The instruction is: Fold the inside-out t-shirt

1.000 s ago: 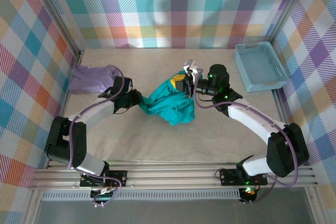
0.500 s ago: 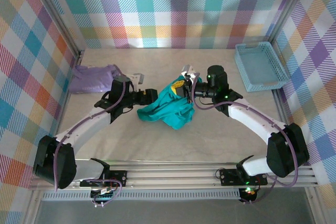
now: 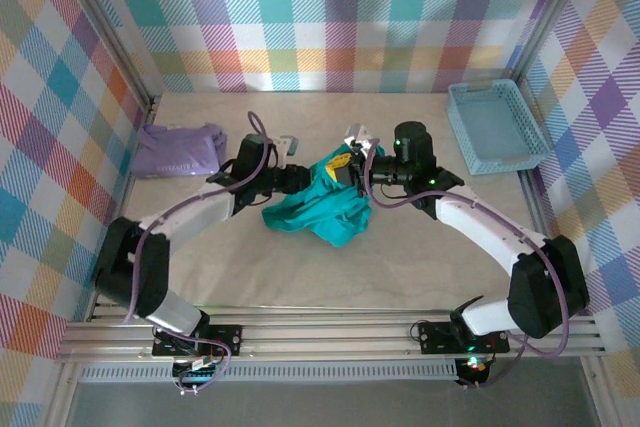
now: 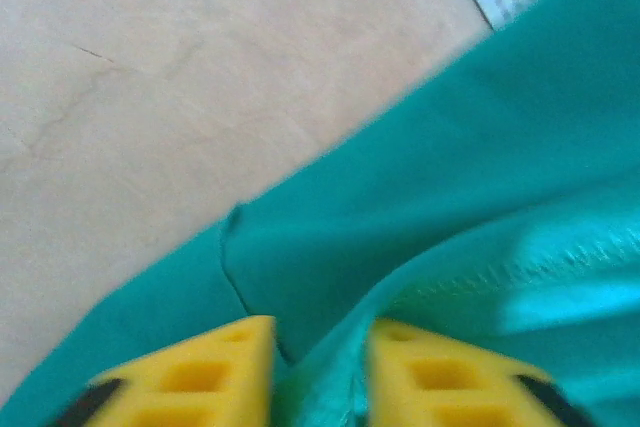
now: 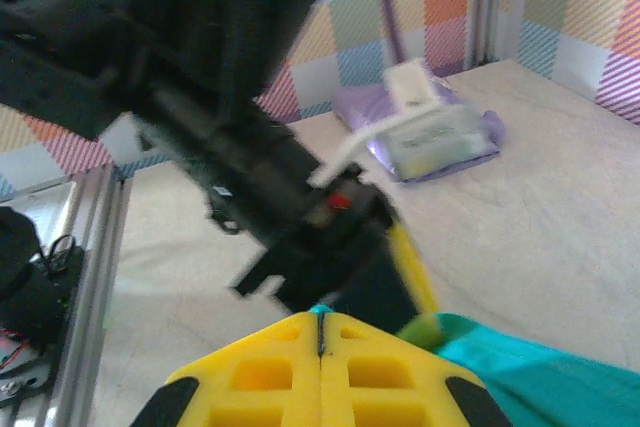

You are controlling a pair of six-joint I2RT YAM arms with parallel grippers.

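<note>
Because the inside-out t-shirt (image 3: 320, 215), bunched at the middle of the desk (image 3: 420, 257), is soft, light and limp, it should sag unless taken at a hem or seam. The left end effector (image 4: 320, 357) pinches a fold of it; the right end effector (image 5: 320, 332) has its pads together at the shirt's edge

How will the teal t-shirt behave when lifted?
Probably floppy: the t-shirt lies bunched in soft folds, so unheld parts should sag. Likely light, since thin cloth creases between the left fingers. It shouldn't roll or tip; pushed, it would likely just crumple.
</note>
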